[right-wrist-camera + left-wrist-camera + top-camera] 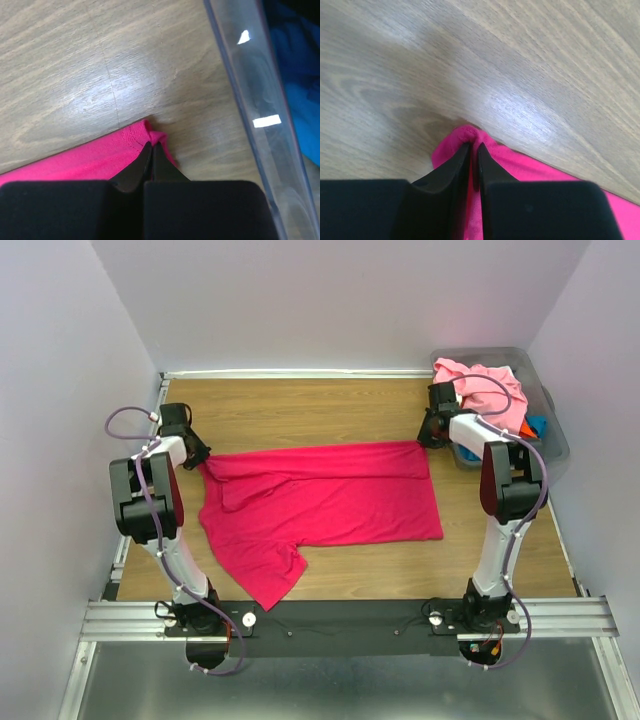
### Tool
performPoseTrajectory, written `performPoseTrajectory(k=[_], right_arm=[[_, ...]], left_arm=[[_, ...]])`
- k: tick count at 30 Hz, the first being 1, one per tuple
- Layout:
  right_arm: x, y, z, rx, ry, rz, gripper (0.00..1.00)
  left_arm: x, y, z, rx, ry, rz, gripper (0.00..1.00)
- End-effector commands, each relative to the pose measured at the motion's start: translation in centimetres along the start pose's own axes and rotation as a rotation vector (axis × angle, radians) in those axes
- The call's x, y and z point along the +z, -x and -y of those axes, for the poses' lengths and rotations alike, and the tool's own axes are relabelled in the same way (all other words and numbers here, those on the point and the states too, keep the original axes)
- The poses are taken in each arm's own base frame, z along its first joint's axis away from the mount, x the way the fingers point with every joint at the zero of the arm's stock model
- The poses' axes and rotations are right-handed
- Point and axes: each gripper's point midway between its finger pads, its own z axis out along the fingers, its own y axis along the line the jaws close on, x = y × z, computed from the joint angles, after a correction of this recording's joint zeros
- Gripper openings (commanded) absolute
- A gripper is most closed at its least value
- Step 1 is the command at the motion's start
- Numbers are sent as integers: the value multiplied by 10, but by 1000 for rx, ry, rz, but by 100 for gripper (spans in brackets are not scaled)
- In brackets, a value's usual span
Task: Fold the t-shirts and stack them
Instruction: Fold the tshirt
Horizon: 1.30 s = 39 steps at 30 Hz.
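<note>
The crimson-magenta t-shirt [330,505] lies spread across the middle of the wooden table, one sleeve trailing toward the near edge. My left gripper [197,455] is at the shirt's far-left corner, and in the left wrist view its jaws [474,148] are pinched on a bunched fold of the crimson cloth [465,135]. My right gripper [432,436] is at the far-right corner. The right wrist view shows it [151,146] shut on the hemmed corner of the shirt [100,155]. More t-shirts, a light pink one [490,388] on top, fill the bin.
A grey clear-walled plastic bin [556,445] stands at the back right, close behind the right arm. Its wall [245,95] runs just right of the right gripper, with blue cloth [295,70] inside. Bare wood [300,410] lies beyond the shirt up to the back wall.
</note>
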Motion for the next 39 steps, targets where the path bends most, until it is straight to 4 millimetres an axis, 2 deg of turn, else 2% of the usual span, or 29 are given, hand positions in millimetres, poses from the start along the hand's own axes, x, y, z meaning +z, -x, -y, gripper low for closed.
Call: performPoseTrajectory(k=[1, 4, 6, 7, 8, 9, 11, 14, 15, 17, 18, 19, 22, 23, 25, 28, 32, 35, 36, 39], right_arm=[[15, 5, 26, 5, -92, 13, 1], [13, 6, 24, -9, -76, 11, 7], [5, 12, 18, -25, -45, 24, 21], [0, 15, 13, -35, -24, 28, 26], [-5, 18, 11, -40, -12, 38, 35], [-15, 24, 3, -50, 11, 59, 40], [-32, 33, -9, -80, 48, 93, 48], [-52, 33, -35, -150, 101, 123, 52], [-64, 31, -51, -193, 131, 138, 53], [-75, 25, -69, -237, 161, 151, 53], [-85, 17, -87, -279, 194, 158, 53], [-89, 11, -96, -301, 215, 154, 53], [-100, -14, -128, -354, 293, 127, 53], [-99, -23, -134, -363, 309, 109, 53], [-98, -38, -143, -368, 327, 81, 53], [-94, -54, -147, -371, 344, 43, 53], [-92, -64, -149, -375, 360, 16, 53], [-92, -69, -150, -380, 375, 3, 53], [-91, -71, -151, -380, 375, -1, 53], [-89, -76, -149, -379, 373, -10, 52]], left_arm=[[7, 8, -9, 34, 40, 30, 25], [-3, 10, -10, 38, 46, 54, 32], [-15, 17, -9, 39, 44, 84, 38], [-25, 23, -7, 39, 37, 108, 48], [-30, 24, -6, 42, 33, 116, 49], [-35, 27, -5, 42, 27, 126, 51], [-51, 31, -2, 58, 18, 153, 69], [-73, 30, -1, 86, 29, 190, 85], [-79, 29, -1, 102, 33, 198, 86], [-97, 24, -2, 124, 41, 224, 86], [-103, 22, -2, 147, 45, 232, 86], [-109, 18, 0, 169, 45, 238, 86], [-132, -7, 20, 286, 36, 243, 84], [-141, -27, 38, 350, 5, 229, 79], [-147, -49, 50, 396, -34, 199, 72], [-151, -96, 70, 468, -122, 88, 59], [-140, -146, 77, 541, -160, -61, 56], [-134, -170, 83, 593, -172, -127, 52], [-133, -173, 85, 609, -179, -135, 46], [-128, -190, 93, 669, -193, -183, 44]])
